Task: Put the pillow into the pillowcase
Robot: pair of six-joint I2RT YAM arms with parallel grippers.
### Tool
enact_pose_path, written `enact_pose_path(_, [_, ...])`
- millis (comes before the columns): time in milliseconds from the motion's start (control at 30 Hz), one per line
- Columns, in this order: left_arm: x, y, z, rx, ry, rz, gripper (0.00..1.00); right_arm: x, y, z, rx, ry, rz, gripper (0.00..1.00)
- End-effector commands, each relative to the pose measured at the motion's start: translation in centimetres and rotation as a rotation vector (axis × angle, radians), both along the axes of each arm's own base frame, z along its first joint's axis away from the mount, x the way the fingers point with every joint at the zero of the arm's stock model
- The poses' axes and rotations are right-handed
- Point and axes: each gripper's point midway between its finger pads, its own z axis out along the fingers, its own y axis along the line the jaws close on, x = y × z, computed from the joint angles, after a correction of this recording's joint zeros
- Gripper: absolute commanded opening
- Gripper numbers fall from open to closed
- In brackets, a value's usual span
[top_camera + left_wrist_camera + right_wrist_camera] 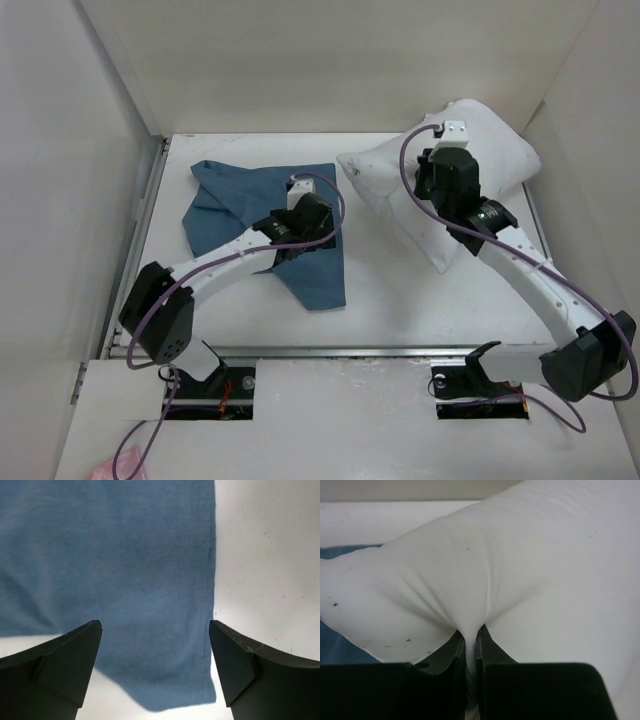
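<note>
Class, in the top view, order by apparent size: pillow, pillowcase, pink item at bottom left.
Largest: pillow and pillowcase, near alike and each partly hidden, so unranked.
Smallest: pink item, though cropped.

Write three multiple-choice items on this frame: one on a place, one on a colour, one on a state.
1. Where is the pillow?
A. far right of the table
B. near left
C. off the table

2. What colour is the pillowcase?
A. red
B. blue
C. green

3. What is the right claw doing?
A. open above the pillow
B. shut on a pinch of pillow
C. shut on the pillowcase

Answers:
1 A, the top view shows it at the far right.
2 B, it is blue in the top and left wrist views.
3 B, the right wrist view shows white fabric pinched between the closed fingers.
</note>
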Motion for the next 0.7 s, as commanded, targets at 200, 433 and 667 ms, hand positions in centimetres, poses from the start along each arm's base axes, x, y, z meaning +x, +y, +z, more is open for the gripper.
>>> enact_pose_path(200, [5.6,-5.2,-2.2,0.008,0.039,-0.081,0.81,3.5,-1.7,7.2,0.174,-0.155,-0.112,0.0])
enact_pose_path(433, [7.4,-6.3,-5.3,0.081,0.096,-0.064,0.76,4.2,-2.5,7.0,0.217,-0.137,-0.111,0.0])
enact_pose_path(667, [7.9,-5.4,-8.0,0.145,0.151,-0.023,0.67,4.3,-4.0,7.4,0.252,-0.148,-0.149,0.0])
